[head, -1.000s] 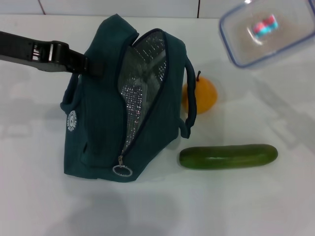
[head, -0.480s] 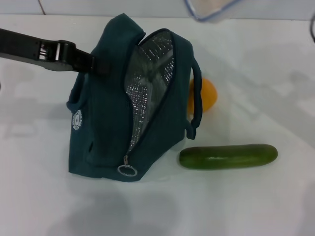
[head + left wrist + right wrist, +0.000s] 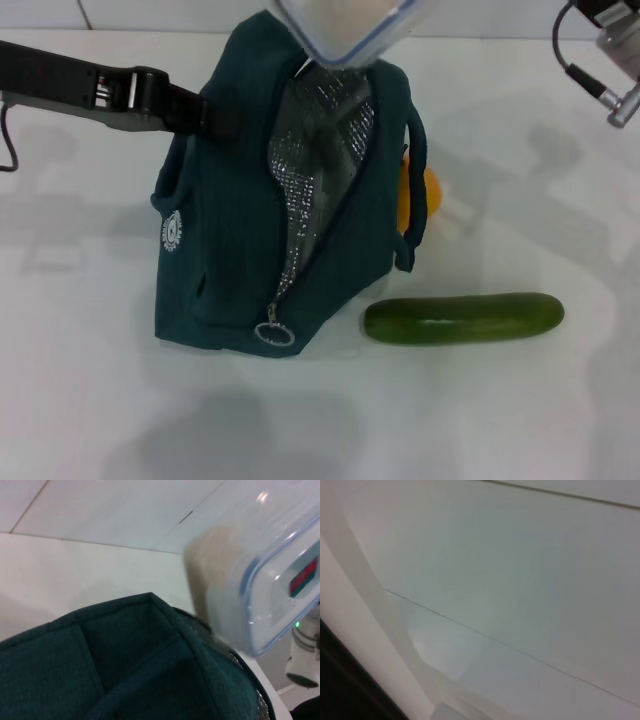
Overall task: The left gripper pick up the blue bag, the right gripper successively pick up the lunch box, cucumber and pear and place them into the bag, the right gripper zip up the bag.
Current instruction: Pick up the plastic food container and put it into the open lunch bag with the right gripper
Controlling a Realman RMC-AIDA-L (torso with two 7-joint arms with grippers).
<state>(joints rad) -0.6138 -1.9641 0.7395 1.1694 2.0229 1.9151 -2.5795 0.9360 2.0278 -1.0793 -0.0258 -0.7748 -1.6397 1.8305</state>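
The blue bag (image 3: pixel 240 230) stands in the middle of the white table, unzipped, with its silver lining showing. My left gripper (image 3: pixel 205 112) comes in from the left and is shut on the bag's upper left edge. The lunch box (image 3: pixel 345 25) hangs in the air just above the bag's opening, one corner pointing down; the right gripper that carries it is past the picture's top edge. The left wrist view shows the lunch box (image 3: pixel 250 580) over the bag's rim (image 3: pixel 125 670). The cucumber (image 3: pixel 462 317) lies right of the bag. The pear (image 3: pixel 428 192) is mostly hidden behind the bag's handle.
Part of my right arm with a cable (image 3: pixel 612 50) shows at the top right corner. The bag's ring zip pull (image 3: pixel 274 335) hangs at the front bottom of the opening. The right wrist view shows only a pale wall.
The lunch box has moved left from the upper right to just above the bag's opening. The bag has shifted a little right and now covers most of the pear.
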